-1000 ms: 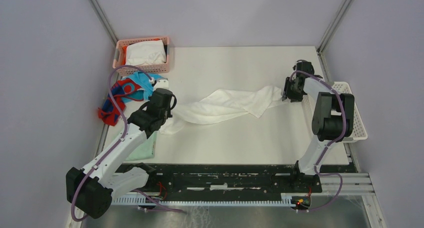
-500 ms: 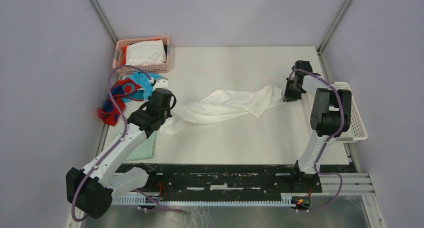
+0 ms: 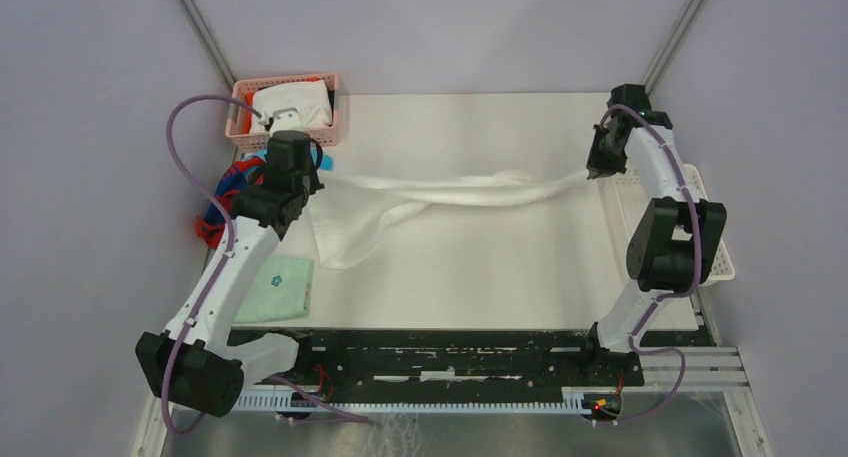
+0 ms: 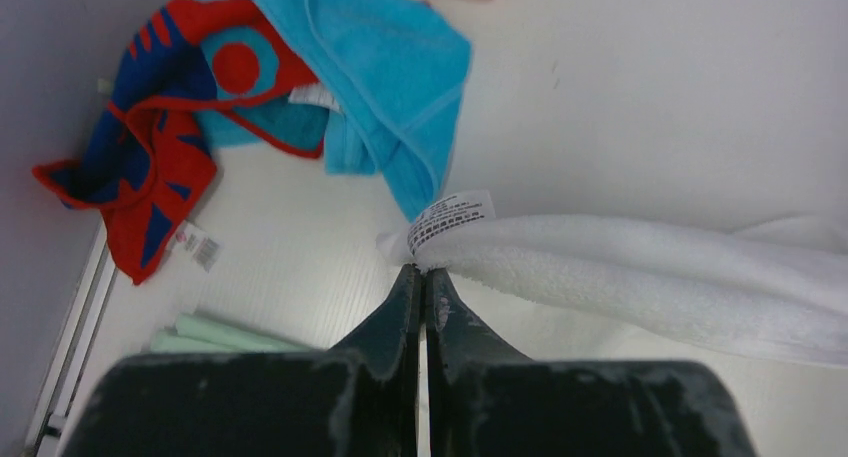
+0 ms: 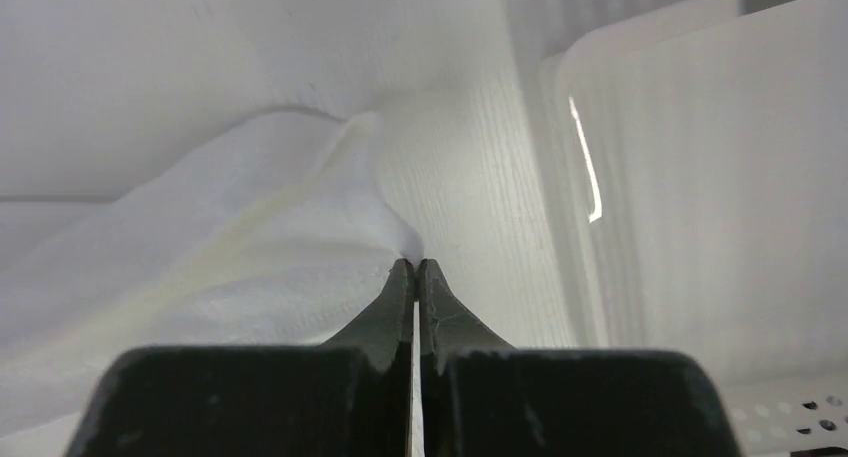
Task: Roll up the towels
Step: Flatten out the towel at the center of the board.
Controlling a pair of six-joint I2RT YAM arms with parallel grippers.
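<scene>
On the table (image 3: 480,267), the white towel (image 3: 470,189) stretches from nine to three o'clock, left gripper (image 4: 420,272) and right gripper (image 5: 414,265) each pinching an end. Nothing looks rolled yet; blue towel (image 4: 380,67) and red towel (image 4: 150,167) lie crumpled at ten.

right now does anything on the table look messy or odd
The white towel, pinched between the left gripper and right gripper, is hanging in loose folds, not flat. The red towel and turquoise towel lie crumpled at the left.
</scene>
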